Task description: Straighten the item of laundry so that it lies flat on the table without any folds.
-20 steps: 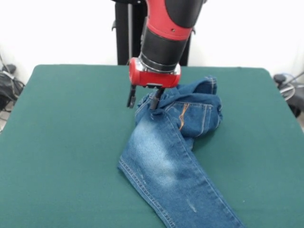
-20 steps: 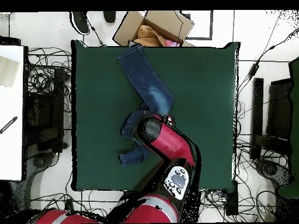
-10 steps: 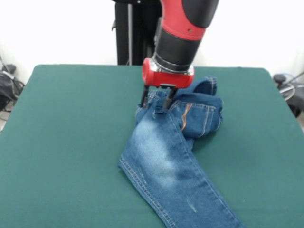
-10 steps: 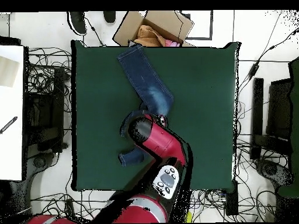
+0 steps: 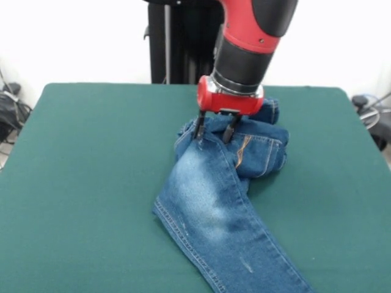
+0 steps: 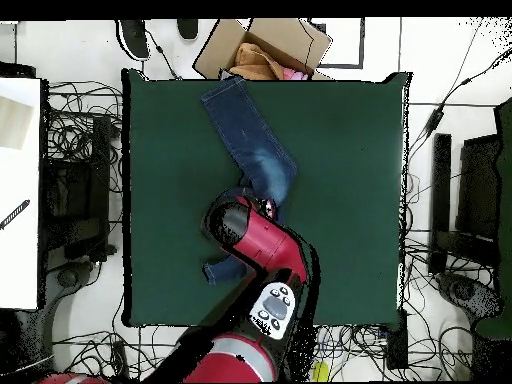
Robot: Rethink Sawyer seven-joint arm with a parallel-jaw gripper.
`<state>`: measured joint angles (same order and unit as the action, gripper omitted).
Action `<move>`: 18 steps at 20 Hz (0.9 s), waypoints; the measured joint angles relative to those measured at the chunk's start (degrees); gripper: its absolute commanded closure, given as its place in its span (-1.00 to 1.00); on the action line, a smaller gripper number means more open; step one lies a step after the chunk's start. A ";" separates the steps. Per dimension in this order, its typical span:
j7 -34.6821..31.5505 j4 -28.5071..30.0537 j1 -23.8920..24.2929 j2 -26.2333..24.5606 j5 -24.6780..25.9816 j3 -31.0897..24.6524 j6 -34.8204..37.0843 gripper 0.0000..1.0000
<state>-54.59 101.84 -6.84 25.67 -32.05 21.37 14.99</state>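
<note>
I have the gripper (image 5: 213,129) down on the jeans (image 5: 223,201), just above the middle of the front view. Its two dark fingers (image 5: 200,127) stand apart, their tips touching the denim at the top of the bunched part, one on either side of a raised ridge of fabric. I cannot say for certain whether any cloth is pinched between them; what I see is an open stance resting on the garment.

The jeans lie on the green table (image 5: 85,183), right of centre in the front view. One leg runs flat from under the gripper down toward the lower right edge of the frame, with a pale faded patch along its upper half and a stitched hem edge at lower left of the leg. The other part, showing orange stitching and a pocket seam, is crumpled into a heap to the right of and just behind the gripper.

In the overhead view the arm (image 6: 262,250) covers the middle of the jeans (image 6: 243,125); the flat leg stretches toward the upper left of the table (image 6: 350,180), and a folded bit of denim peeks out at the arm's lower left. A cardboard box (image 6: 268,45) sits beyond the table's top edge.
</note>
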 measured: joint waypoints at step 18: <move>0.00 0.07 11.19 -3.53 5.53 -5.82 -7.18 1.00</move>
<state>-54.59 101.90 4.36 22.13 -26.52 15.54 7.81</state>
